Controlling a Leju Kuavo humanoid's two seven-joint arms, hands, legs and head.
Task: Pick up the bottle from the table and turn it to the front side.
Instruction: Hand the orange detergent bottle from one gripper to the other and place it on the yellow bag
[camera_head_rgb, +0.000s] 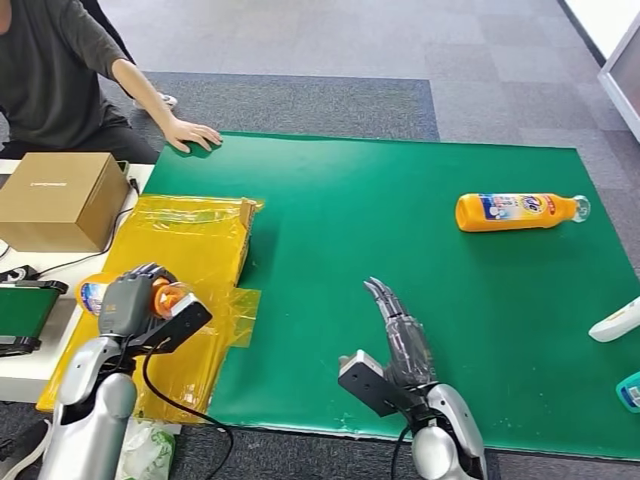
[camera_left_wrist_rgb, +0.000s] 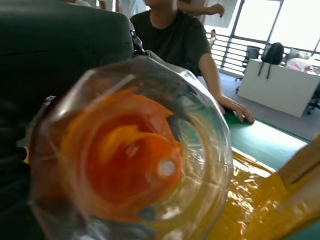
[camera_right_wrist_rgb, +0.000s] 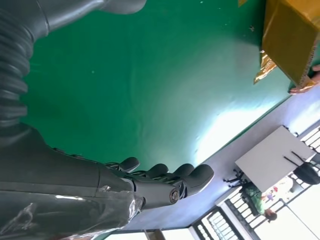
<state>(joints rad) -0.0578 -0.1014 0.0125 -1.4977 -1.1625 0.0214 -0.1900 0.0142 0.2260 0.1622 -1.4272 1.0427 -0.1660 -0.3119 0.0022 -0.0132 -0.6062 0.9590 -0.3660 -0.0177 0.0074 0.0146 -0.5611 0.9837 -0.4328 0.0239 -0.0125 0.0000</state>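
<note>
Two bottles on record. Found first bottle (camera_head_rgb: 162, 297) gripped in left hand (camera_head_rgb: 132, 300), clear cap toward the wrist camera, orange inner cap inside, labelled end showing past the hand's outer side. Found second bottle (camera_head_rgb: 521, 211) lying on its side on green mat (camera_head_rgb: 340, 250), well ahead and to the right of right hand (camera_head_rgb: 400, 335), cap pointing away from it. Judged rigid plastic, smooth, likely slippery, moderately heavy if full; best taken round mid-body over the label, not the neck. Right hand open, fingers extended, holding nothing, above mat. Beneath left hand: yellow plastic sheet (camera_head_rgb: 196, 250); beyond it, cardboard box (camera_head_rgb: 64, 200) and a person's hand (camera_head_rgb: 192, 135) resting on mat edge.
</note>
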